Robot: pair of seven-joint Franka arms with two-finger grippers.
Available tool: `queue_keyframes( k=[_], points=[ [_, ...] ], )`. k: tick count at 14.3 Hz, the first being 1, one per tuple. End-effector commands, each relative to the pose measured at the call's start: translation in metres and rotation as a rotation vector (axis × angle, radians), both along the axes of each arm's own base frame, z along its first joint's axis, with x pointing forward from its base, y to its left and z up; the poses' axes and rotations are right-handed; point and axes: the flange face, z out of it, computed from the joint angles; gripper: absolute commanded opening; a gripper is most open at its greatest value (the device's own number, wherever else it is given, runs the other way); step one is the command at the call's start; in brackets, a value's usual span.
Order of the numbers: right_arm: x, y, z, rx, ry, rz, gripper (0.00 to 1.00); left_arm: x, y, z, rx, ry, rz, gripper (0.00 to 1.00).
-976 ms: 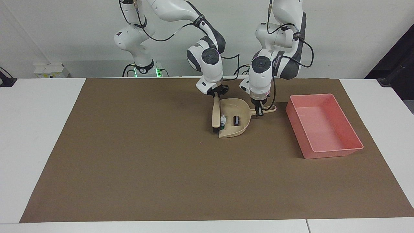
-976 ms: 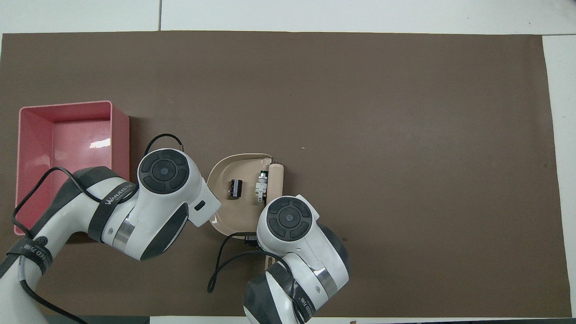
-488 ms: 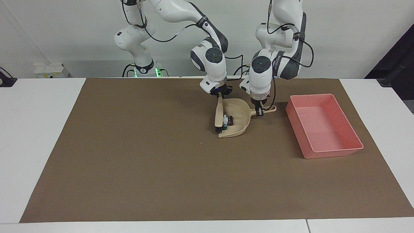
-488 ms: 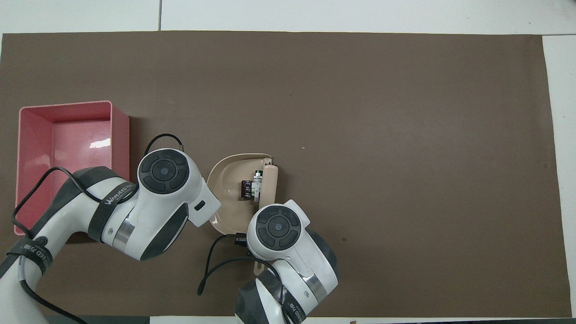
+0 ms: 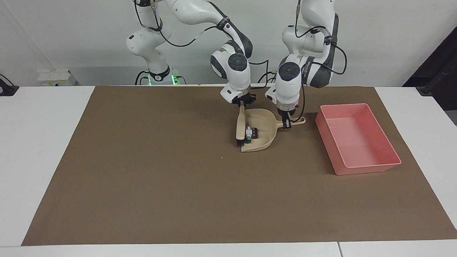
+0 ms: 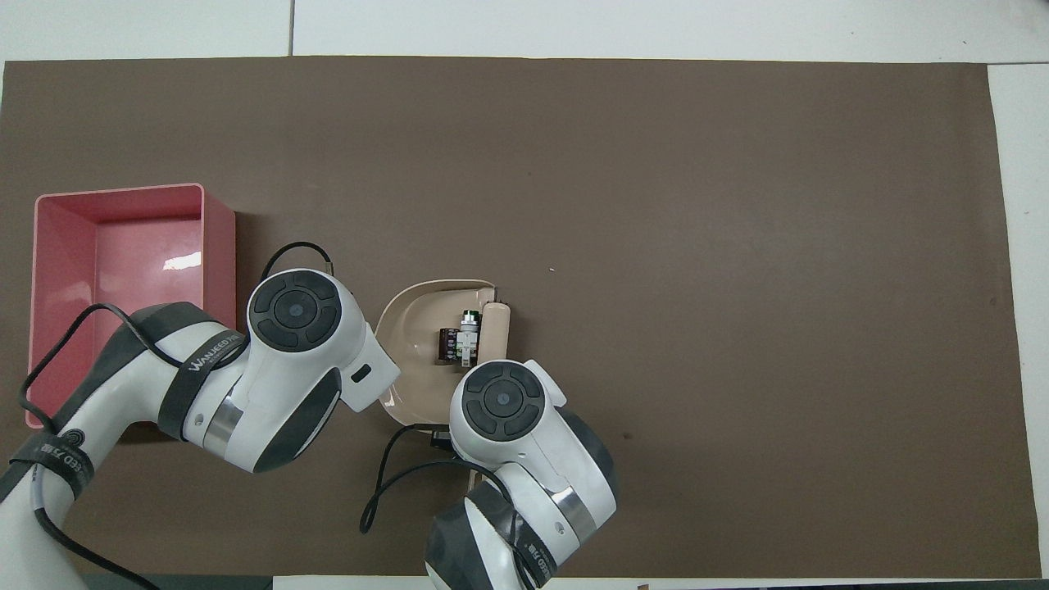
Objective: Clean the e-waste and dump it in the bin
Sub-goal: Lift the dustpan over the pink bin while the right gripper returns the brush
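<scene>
Right gripper [image 5: 242, 104] at the inner end of the beige brush [image 5: 240, 125], fingers clamped on its handle, brush lying along the open mouth of the beige plastic dustpan [image 5: 263, 123] with its dark bristles at the end away from the robots. Left gripper [image 5: 286, 124] down at the thin beige handle of the dustpan [image 5: 298, 121], fingers closed on it, toward the left arm's end of the desk. Inside the dustpan, pressed against the brush: the white-grey electronic part with a bright green label [image 6: 468, 338], and touching it the dark brown-black block [image 6: 448, 345], deeper in the pan. Well apart, toward the left arm's end: the shallow rectangular pink plastic tray [image 5: 371, 167], nothing showing inside. Underneath everything, a large brown mat [image 5: 160, 185] covering most of the white desk [image 5: 39, 142]. Plain white wall above the arm bases, a small white box [image 5: 55, 77] at its foot, something dark at the corner toward the left arm's end.
</scene>
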Motion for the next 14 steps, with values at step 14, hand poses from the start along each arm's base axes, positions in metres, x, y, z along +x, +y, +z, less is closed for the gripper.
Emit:
queue_keyframes(
  k=[14],
  points=[
    [0.079,-0.366,0.114,0.066,0.030,0.269,0.00,0.051,0.087,0.059,-0.301,-0.012,0.038,0.00]
  ],
)
